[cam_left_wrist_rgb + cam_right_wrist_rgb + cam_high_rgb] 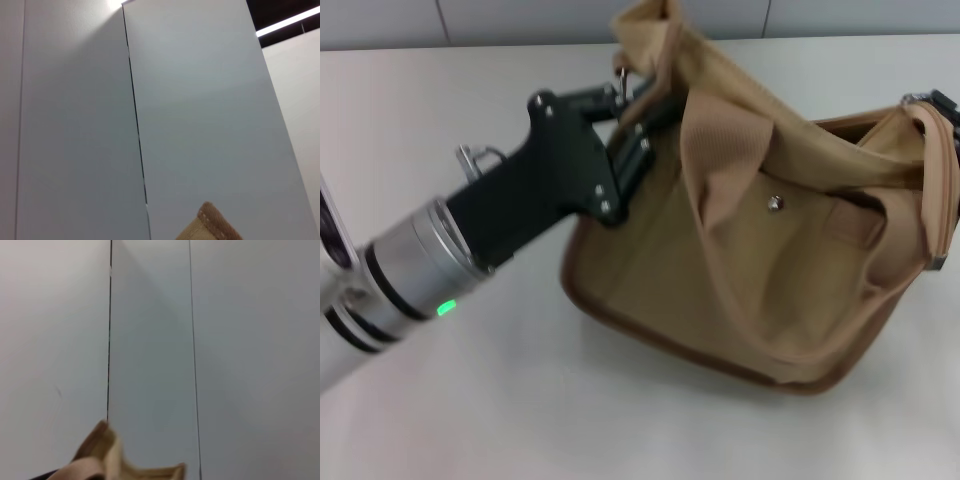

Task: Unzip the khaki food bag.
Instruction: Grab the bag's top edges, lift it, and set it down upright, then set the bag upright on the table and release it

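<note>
The khaki food bag (760, 250) is sitting on the pale table (470, 420), right of centre in the head view, slumping so that its front pocket with the metal snap (775, 203) is facing up toward the camera and its brown-edged base is curving along the near side. One wide strap handle (715, 190) is draping across the front panel, partly covering the pocket. The left gripper (638, 120) is reaching in from the left at the bag's upper far corner, its black body lying over the fabric and hiding the seam beneath — its fingers appear to be pinching the canvas edge there, beside a small metal pull (620, 72) sticking up near the corner. The right gripper (932, 100) is only just showing at the bag's far right edge, mostly hidden behind the fabric, but it is most likely pinching the canvas edge there. Both wrist views are pointing up at grey wall panels (200, 125), each catching only a scrap of tan canvas (100, 455) at its edge. A tiled wall is running behind the table.
</note>
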Robot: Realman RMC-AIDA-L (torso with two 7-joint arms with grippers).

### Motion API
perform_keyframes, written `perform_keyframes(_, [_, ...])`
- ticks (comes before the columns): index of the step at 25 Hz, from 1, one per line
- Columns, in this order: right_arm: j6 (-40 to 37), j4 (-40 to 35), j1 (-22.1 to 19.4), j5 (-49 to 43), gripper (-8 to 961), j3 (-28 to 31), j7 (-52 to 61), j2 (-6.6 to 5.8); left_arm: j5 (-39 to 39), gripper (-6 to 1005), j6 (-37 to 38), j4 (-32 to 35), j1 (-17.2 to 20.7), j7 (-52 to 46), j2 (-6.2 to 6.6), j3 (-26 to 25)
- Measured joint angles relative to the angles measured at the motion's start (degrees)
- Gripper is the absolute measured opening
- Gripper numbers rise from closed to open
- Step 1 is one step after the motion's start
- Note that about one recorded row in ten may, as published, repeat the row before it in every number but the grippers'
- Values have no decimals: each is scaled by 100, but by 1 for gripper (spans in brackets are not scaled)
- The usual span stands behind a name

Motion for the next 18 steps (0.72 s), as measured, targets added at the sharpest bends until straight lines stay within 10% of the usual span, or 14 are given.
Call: perform_keyframes(18, [250,-156,-237,117,193,233,661,-3,17,283,468,-136,760,55,248,394])
